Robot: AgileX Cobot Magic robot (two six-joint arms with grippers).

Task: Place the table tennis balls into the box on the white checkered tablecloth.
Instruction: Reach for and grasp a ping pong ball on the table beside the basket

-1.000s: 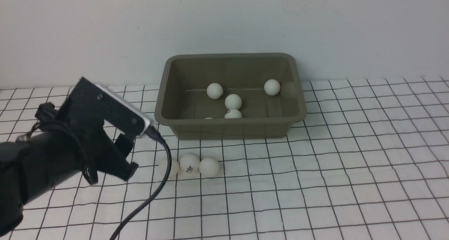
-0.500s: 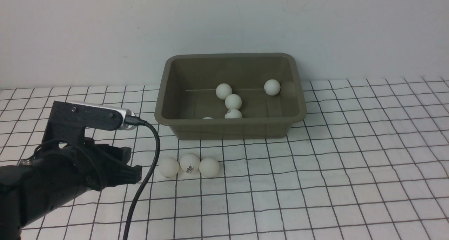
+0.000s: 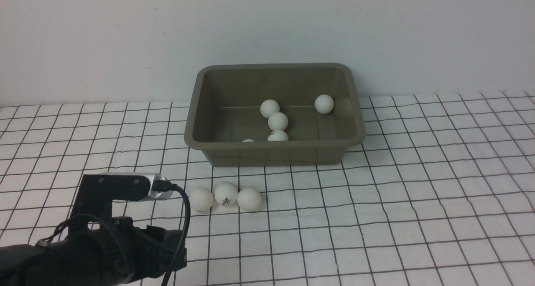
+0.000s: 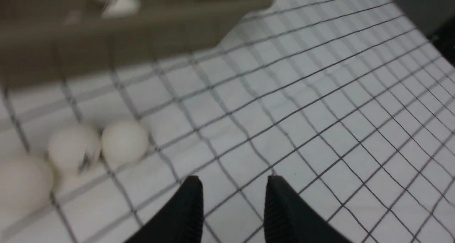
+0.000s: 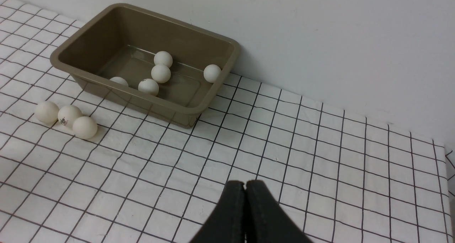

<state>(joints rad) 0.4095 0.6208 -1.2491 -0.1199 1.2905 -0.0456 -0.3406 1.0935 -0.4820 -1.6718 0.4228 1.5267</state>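
Observation:
The olive-brown box [image 3: 271,145] stands at the back of the white checkered tablecloth [image 3: 376,202], with several table tennis balls [image 3: 278,121] inside. In front of its left corner, three more balls [image 3: 226,194] lie in a row on the cloth. My left gripper [image 3: 177,252] hangs at the near left, short of that row. In the left wrist view the left gripper [image 4: 233,186] is open and holds nothing. The three balls [image 4: 124,141] lie off to one side of it. My right gripper [image 5: 244,184] is shut and empty, well away from the box [image 5: 106,37].
A plain white wall rises just behind the box. A black cable [image 3: 184,219] loops from the left wrist camera down past the gripper. The cloth's right edge [image 5: 444,154] shows in the right wrist view.
My left arm has moved from beside the box's left front corner to above the near-left cloth. One ball inside the box rolled right and now rests against another.

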